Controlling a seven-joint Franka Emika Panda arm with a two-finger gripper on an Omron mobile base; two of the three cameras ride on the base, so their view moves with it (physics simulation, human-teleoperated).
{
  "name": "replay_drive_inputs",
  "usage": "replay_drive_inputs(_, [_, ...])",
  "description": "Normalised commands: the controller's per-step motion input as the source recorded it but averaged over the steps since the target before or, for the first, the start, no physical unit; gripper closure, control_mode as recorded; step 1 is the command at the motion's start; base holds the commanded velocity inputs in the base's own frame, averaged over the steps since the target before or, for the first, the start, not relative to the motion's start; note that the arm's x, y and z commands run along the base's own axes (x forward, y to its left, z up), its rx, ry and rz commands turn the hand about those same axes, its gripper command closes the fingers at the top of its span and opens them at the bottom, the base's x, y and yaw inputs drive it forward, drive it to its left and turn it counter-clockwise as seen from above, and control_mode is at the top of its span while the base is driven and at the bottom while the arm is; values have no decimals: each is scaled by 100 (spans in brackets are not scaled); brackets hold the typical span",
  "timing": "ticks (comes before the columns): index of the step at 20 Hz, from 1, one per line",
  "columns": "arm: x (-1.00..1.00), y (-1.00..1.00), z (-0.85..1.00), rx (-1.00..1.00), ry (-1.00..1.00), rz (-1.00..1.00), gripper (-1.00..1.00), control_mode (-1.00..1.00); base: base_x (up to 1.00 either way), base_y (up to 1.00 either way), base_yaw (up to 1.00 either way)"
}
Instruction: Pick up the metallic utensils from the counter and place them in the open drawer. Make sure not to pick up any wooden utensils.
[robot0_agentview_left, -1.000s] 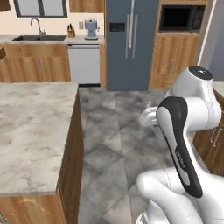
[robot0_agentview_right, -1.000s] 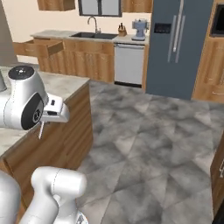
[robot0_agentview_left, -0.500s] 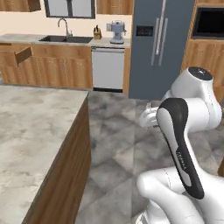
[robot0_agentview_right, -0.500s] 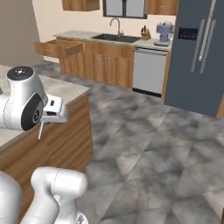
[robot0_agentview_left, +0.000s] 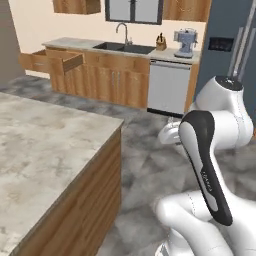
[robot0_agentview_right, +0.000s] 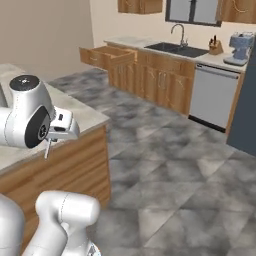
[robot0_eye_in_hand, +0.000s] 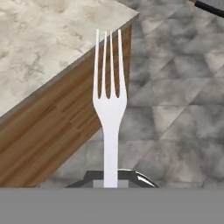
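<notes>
The pincer (robot0_agentview_right: 48, 145) was clamped on the handle of a white fork (robot0_eye_in_hand: 109, 113), whose tines stuck out ahead of the hand, over the corner of the bench (robot0_eye_in_hand: 39, 48) and the grey tiled floor (robot0_eye_in_hand: 175, 100) beyond it. So the pick-up of this one metal piece looked done, while the carry and the drop into the drawer were not. The open drawer (robot0_agentview_right: 107, 56) stood well apart from the bench, across the floor, pulled out from the wall cabinets to the left of the sink (robot0_agentview_right: 180, 49). The part of the bench in view bore no knife and no wooden spoons, so whether the knife was already stowed could not be told. Between the bench and the drawer lay open floor; the bench corner (robot0_agentview_right: 97, 122) just beside the arm seemed the one thing to steer clear of. The dishwasher (robot0_agentview_right: 215, 97), a knife block (robot0_agentview_right: 216, 47) and a coffee machine (robot0_agentview_right: 240, 47) stood past the sink, away from the drawer.
</notes>
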Motion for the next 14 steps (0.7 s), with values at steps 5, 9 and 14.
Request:
replay_drive_inputs(5, [0, 0, 0, 0, 0, 0, 100, 100, 100, -94, 51])
replay_drive_inputs(9, [0, 0, 0, 0, 0, 0, 100, 100, 99, -100, 42])
replay_drive_inputs(14, [0, 0, 0, 0, 0, 0, 100, 100, 92, -100, 27])
